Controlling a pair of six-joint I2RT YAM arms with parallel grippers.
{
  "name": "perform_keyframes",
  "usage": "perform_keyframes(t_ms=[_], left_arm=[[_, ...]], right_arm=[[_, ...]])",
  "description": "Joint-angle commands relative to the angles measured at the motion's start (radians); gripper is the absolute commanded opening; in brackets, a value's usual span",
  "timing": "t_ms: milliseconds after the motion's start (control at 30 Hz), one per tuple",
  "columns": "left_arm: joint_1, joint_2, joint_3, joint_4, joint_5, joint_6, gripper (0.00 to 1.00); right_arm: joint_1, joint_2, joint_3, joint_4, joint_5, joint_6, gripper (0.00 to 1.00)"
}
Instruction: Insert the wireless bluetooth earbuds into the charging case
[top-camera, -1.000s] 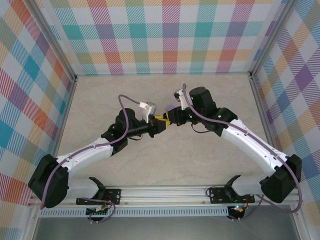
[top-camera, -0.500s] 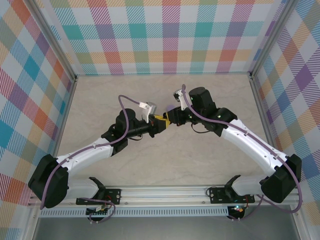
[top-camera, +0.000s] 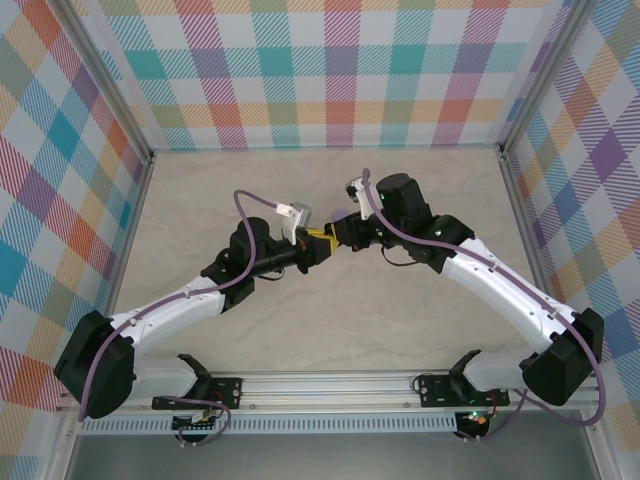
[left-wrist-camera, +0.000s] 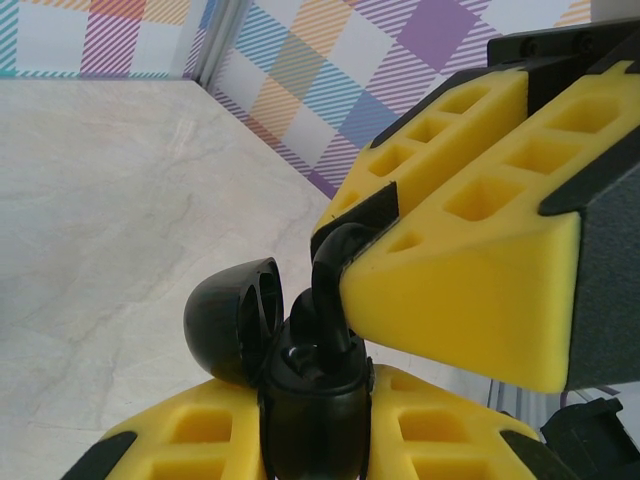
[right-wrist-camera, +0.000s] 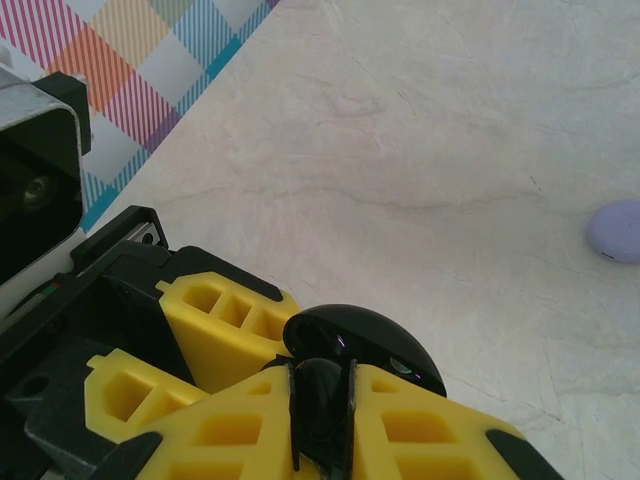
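In the left wrist view, my left gripper (left-wrist-camera: 315, 425) is shut on the body of a black charging case (left-wrist-camera: 312, 400). The case stands upright with its lid (left-wrist-camera: 228, 320) hinged open to the left. My right gripper (left-wrist-camera: 350, 240) reaches in from the upper right, shut on a black earbud (left-wrist-camera: 330, 295) whose lower end sits inside the case's opening. The right wrist view shows the same earbud (right-wrist-camera: 320, 395) pinched between my right gripper's (right-wrist-camera: 322, 405) yellow fingers, with the case lid (right-wrist-camera: 372, 338) just beyond. From above, both grippers (top-camera: 330, 240) meet at mid-table.
A pale lilac rounded object (right-wrist-camera: 616, 230) lies on the beige marble-look table (right-wrist-camera: 420, 130) just behind the right gripper. Plaid walls (top-camera: 330, 70) and metal rails (top-camera: 522, 200) enclose the table on three sides.
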Motion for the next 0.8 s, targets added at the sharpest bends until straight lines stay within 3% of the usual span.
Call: perform_keyframes(t_ms=[0,467,767], left_arm=[[-0.008,-0.035,0.013,0.044,-0.03,-0.009,0.05],[-0.007,-0.037,0.012,0.048,-0.038,0.008,0.05],[-0.008,-0.035,0.012,0.046,-0.018,0.021,0.05]], right_arm=[[0.012,0.02,0.041,-0.049,-0.021,-0.018,0.18],[0.031,0.038,0.084,-0.109,-0.007,-0.04,0.19],[0.033,0.038,0.089,-0.122,0.015,-0.038,0.27]])
